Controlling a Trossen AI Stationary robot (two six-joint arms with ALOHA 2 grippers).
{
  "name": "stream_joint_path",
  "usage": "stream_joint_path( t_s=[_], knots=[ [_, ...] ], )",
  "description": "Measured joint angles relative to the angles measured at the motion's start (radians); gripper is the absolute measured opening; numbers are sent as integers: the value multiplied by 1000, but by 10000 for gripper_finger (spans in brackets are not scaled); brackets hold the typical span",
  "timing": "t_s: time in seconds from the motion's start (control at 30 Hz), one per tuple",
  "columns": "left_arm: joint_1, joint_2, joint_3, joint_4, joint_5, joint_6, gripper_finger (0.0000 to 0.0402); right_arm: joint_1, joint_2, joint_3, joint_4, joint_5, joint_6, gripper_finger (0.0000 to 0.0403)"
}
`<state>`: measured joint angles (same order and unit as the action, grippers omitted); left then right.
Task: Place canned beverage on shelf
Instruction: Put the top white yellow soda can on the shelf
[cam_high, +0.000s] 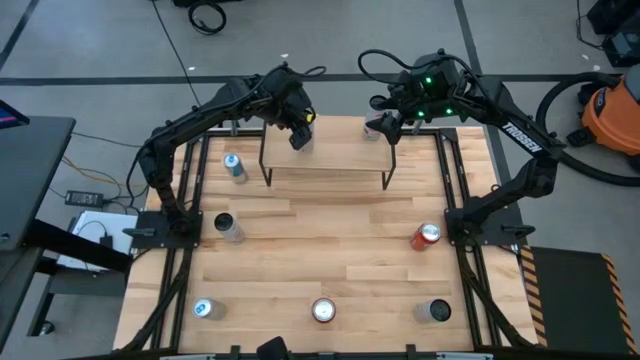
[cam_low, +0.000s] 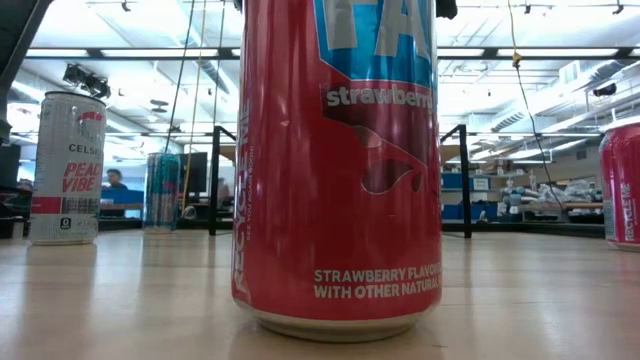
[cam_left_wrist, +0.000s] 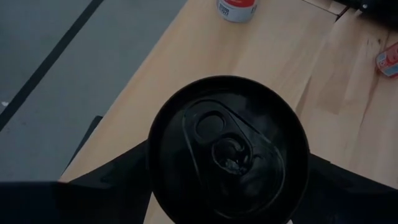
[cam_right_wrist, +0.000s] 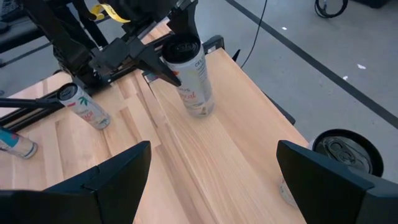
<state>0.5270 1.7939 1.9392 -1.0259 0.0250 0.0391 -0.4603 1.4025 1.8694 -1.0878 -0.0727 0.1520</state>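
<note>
Only the left wrist view shows the dark-lidded can from straight above, framed on both sides by the left gripper with its fingers spread around it; whether they press it I cannot tell. The right wrist view shows that same can standing upright on the shelf, and a second can at the shelf's other end, beside the right gripper, whose fingers stand wide with nothing between them. In the low view a strawberry can fills the middle and hides most of the shelf. From above, six cans stand on the table below the shelf, and two on it.
</note>
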Motion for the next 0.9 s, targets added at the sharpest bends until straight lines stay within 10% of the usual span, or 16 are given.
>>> stream_joint_path(
  t_s=[0.9],
  knots=[
    [-2,1,0,3,-1,52,298,0,0,0,67,0,-43,358]
  ],
)
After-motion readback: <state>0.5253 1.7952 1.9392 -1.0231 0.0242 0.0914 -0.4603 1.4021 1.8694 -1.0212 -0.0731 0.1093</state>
